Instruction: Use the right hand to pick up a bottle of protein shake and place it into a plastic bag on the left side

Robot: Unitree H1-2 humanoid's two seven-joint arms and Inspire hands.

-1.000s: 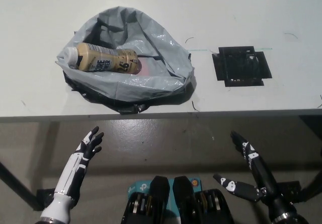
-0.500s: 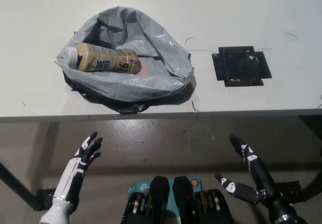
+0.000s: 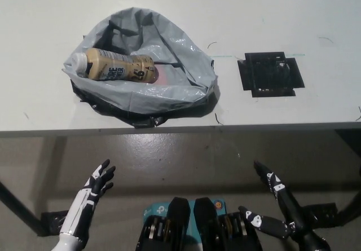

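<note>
Grey, crinkled plastic forms the open bag (image 3: 148, 79) on the left part of the white table (image 3: 282, 14), and the beige protein shake bottle (image 3: 115, 68) with its white cap lies on its side inside it, cap end toward picture left. Right of the bag, well apart from it, a flat black square patch (image 3: 272, 74) sits on the tabletop. Both robot hands are below the table's front edge over the grey floor, holding nothing: the white left hand (image 3: 93, 189) at lower left with fingers spread and pointing up, the black right hand (image 3: 276, 208) at lower right, likewise open-fingered.
</note>
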